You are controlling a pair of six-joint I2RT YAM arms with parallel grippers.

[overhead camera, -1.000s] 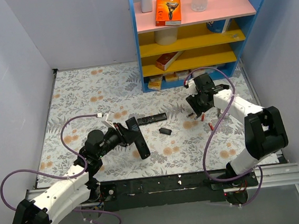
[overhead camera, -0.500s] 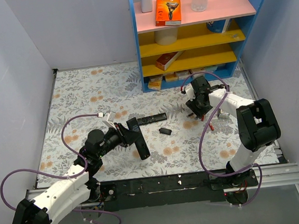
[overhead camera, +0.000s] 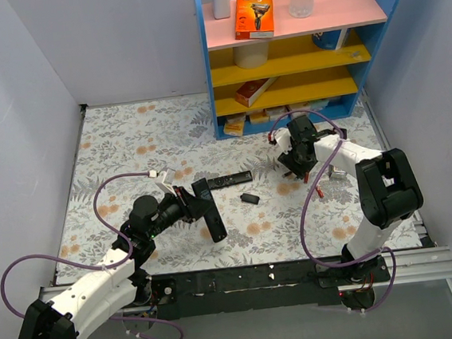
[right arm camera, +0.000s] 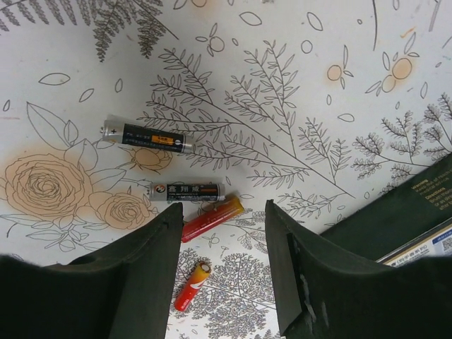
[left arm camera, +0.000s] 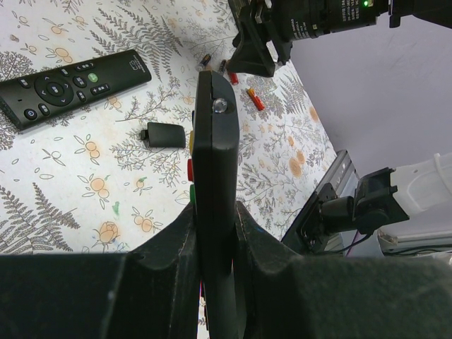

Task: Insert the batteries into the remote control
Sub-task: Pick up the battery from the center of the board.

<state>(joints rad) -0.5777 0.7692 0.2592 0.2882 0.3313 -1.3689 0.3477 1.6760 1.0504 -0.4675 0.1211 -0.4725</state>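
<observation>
Left claw (left arm camera: 214,227) clamped on remote control (left arm camera: 214,134), held edge-up. Right claw (right arm camera: 222,212) apart, hovering over four batteries (right arm camera: 185,191) lying loose on floral surface (right arm camera: 318,85); two dark, two red.

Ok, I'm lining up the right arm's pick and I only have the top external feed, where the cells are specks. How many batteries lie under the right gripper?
Observer: Four in the right wrist view: an upper dark battery, a lower dark battery, an upper red battery and a lower red battery.
Operator: Is the right gripper open?
Observer: Yes. The right gripper is open, its fingers showing either side of the upper red battery.
Operator: And the left arm's hold?
Observer: The left gripper is shut on the remote control, fingers on its two broad faces, the remote edge-on to that wrist camera.
</observation>
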